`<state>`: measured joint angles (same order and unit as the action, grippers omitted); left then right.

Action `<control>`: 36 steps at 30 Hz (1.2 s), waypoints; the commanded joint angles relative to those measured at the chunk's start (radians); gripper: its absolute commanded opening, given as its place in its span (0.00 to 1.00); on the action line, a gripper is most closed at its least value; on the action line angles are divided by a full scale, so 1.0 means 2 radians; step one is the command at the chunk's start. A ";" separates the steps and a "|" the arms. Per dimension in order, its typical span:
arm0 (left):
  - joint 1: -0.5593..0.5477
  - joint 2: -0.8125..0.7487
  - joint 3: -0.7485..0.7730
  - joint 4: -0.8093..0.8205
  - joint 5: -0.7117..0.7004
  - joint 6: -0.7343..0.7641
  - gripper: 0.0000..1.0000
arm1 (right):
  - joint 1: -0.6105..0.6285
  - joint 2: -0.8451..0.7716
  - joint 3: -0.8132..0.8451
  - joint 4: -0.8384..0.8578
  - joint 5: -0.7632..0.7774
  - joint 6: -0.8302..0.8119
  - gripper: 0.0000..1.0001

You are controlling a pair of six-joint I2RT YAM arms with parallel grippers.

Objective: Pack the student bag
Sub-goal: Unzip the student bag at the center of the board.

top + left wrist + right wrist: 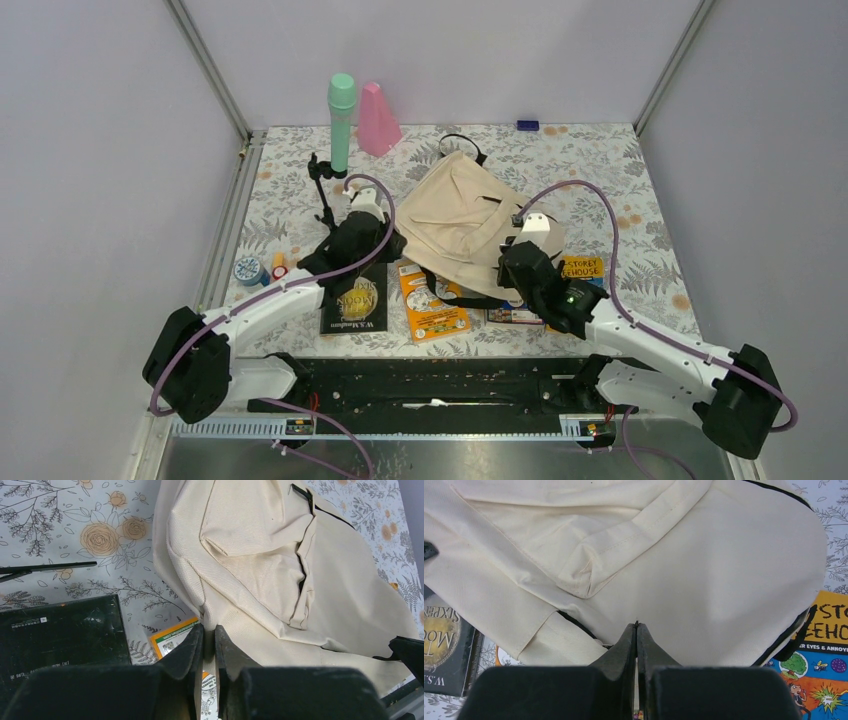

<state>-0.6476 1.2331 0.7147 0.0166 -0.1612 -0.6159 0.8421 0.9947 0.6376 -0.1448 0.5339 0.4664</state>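
Tabletop (620, 170): flat cloth with a grey leaf and rose print, pale walls around it.
Student bag (460, 215): I see it slumped mid-table, coarse-woven cream canvas, creased, with black trim, its near edge lying over an orange booklet (432, 305).
Left gripper (209, 630): black wedge fingers nearly together, pinching a cream fold at the bag's near-left corner.
Right gripper (636, 625): tips pressed together against the bag's near cloth; I can't tell whether any cloth is caught.
Black book (355, 300): glossy and rectangular, beside the booklet.
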 commanded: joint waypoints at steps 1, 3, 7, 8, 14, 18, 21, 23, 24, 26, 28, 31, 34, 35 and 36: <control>0.012 0.001 0.025 0.026 -0.017 0.019 0.00 | 0.005 -0.016 0.005 -0.003 0.041 -0.012 0.00; 0.016 0.001 0.025 0.024 -0.016 0.020 0.00 | 0.006 -0.020 0.006 -0.004 0.045 -0.014 0.00; 0.029 -0.003 0.019 0.027 -0.007 0.013 0.00 | 0.006 -0.046 0.007 -0.012 0.042 -0.010 0.00; 0.032 -0.005 0.016 0.029 -0.008 0.012 0.00 | 0.006 -0.053 0.006 -0.012 0.041 -0.010 0.00; 0.039 -0.004 0.013 0.026 -0.008 0.018 0.00 | 0.006 -0.088 0.001 -0.028 0.056 -0.009 0.00; 0.042 0.001 0.013 0.023 -0.012 0.024 0.00 | 0.006 -0.108 -0.006 -0.033 0.055 0.002 0.00; 0.050 0.000 0.011 0.022 -0.009 0.024 0.00 | 0.005 -0.116 -0.010 -0.039 0.078 -0.003 0.00; 0.052 -0.001 0.011 0.023 -0.004 0.024 0.00 | 0.002 -0.118 -0.011 -0.045 0.111 -0.011 0.00; 0.052 -0.001 0.011 0.023 -0.004 0.025 0.00 | -0.002 -0.117 -0.010 -0.049 0.118 -0.020 0.00; 0.053 0.000 0.014 0.018 -0.006 0.029 0.00 | -0.011 -0.115 -0.002 -0.057 0.120 -0.037 0.00; 0.054 0.002 0.016 0.011 -0.013 0.032 0.00 | -0.021 -0.116 0.005 -0.065 0.121 -0.050 0.00; 0.059 0.005 0.016 0.001 -0.022 0.030 0.00 | -0.035 -0.120 0.006 -0.067 0.124 -0.055 0.00; 0.063 0.006 0.014 -0.001 -0.024 0.027 0.00 | -0.048 -0.122 0.000 -0.067 0.124 -0.047 0.00; 0.063 0.006 0.013 -0.001 -0.023 0.027 0.00 | -0.049 -0.122 -0.002 -0.067 0.123 -0.042 0.00; 0.063 0.006 0.012 0.000 -0.022 0.028 0.00 | -0.048 -0.123 -0.003 -0.067 0.120 -0.037 0.00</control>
<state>-0.5587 1.2453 0.7143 -0.0002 -0.1310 -0.5922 0.7731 0.7742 0.6159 -0.2588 0.6792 0.4019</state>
